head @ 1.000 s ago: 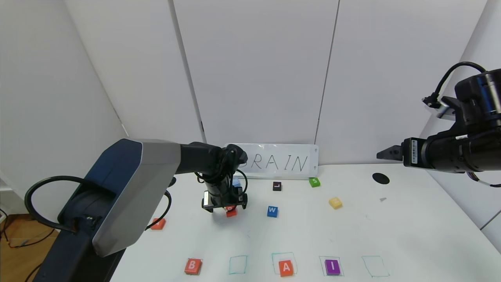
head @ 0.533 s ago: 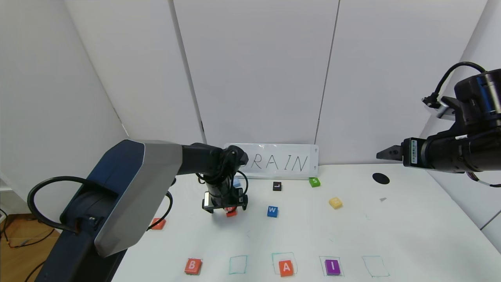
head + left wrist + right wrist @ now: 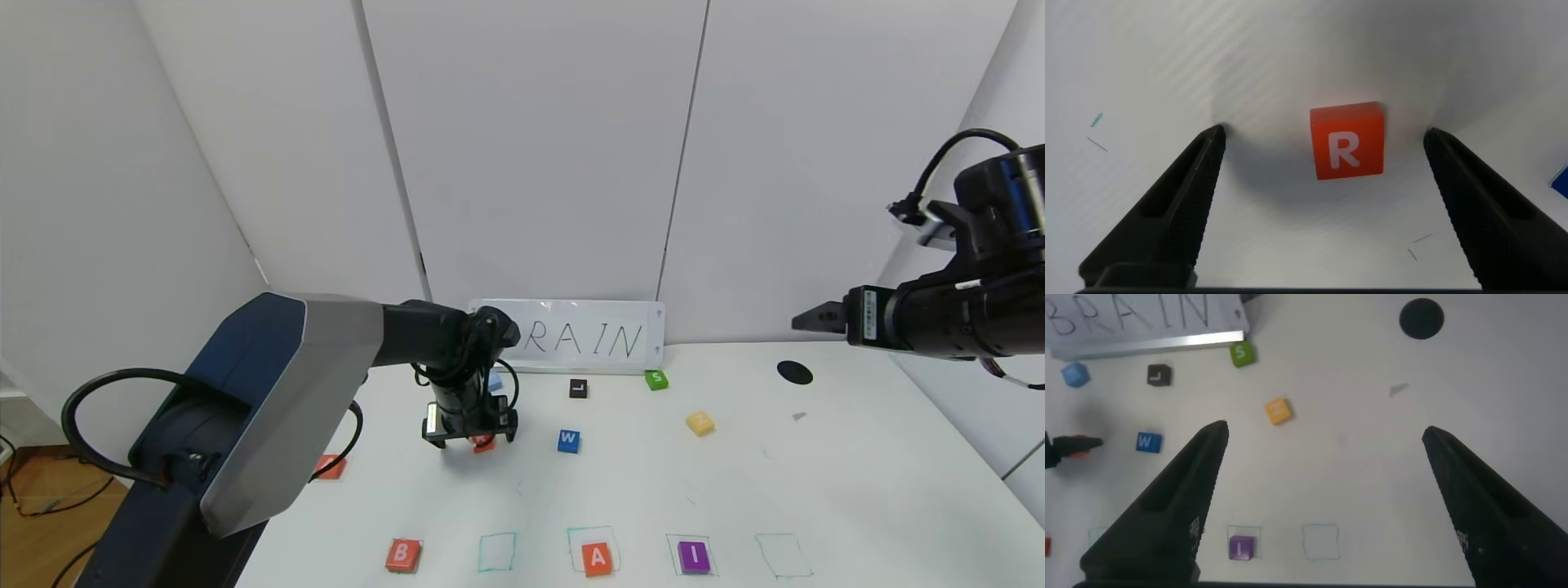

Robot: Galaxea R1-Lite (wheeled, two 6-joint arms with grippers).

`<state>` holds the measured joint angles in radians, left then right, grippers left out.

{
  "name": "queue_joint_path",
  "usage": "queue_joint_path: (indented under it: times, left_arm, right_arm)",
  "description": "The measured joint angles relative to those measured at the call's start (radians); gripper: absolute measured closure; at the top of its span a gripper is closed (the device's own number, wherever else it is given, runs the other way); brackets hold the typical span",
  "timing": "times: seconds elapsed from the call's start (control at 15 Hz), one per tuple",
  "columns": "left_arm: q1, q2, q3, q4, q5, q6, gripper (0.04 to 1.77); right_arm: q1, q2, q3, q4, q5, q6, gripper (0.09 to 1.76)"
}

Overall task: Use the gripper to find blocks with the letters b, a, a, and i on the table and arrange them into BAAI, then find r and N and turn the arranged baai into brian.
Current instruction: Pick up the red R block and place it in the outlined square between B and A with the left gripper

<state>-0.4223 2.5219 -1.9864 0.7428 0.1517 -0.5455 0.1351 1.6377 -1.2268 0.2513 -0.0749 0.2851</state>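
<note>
The orange-red r (image 3: 482, 443) lies flat on the table (image 3: 857, 490). My left gripper (image 3: 469, 435) is open and hangs low over it, with a finger on each side and not touching; the left wrist view shows the r (image 3: 1346, 151) between the spread fingers of the left gripper (image 3: 1323, 131). At the front, blocks B (image 3: 402, 554), A (image 3: 598, 559) and purple I (image 3: 693, 556) sit in a row. Another orange-red block (image 3: 331, 466) lies at the left, its letter hidden. The yellow N (image 3: 700, 422) lies to the right. My right gripper (image 3: 812, 318) is open, held high at the right.
A white sign reading BRAIN (image 3: 588, 336) stands at the back. Blue W (image 3: 568, 441), black L (image 3: 578, 388), green S (image 3: 655, 379) and a light blue block (image 3: 493, 380) lie mid-table. Empty green squares (image 3: 496, 551) (image 3: 782, 555) are at the front. A black hole (image 3: 794, 372) is at the back right.
My left gripper has shifted slightly sideways around the r. My right arm has shifted slightly to the right.
</note>
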Motion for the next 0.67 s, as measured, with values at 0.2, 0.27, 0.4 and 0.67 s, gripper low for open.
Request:
queue_joint_path:
  times: [0.2,0.27,0.4,0.67]
  left_arm:
    - [0.000,0.001,0.000,0.001,0.000,0.000,0.49]
    - [0.000,0.002,0.000,0.000,0.000,0.000,0.64]
    - [0.001,0.002,0.000,-0.001,0.012,0.001,0.88]
    - [-0.001,0.003,0.000,-0.003,0.014,0.001,1.30]
  right_arm:
    - [-0.059,0.000,0.000,0.000,-0.001,0.000,0.14]
    - [-0.024,0.000,0.000,0.000,0.000,0.000,0.14]
    - [0.037,0.000,0.000,0.000,0.000,0.000,0.14]
    - [0.057,-0.001,0.000,0.000,0.000,0.000,0.14]
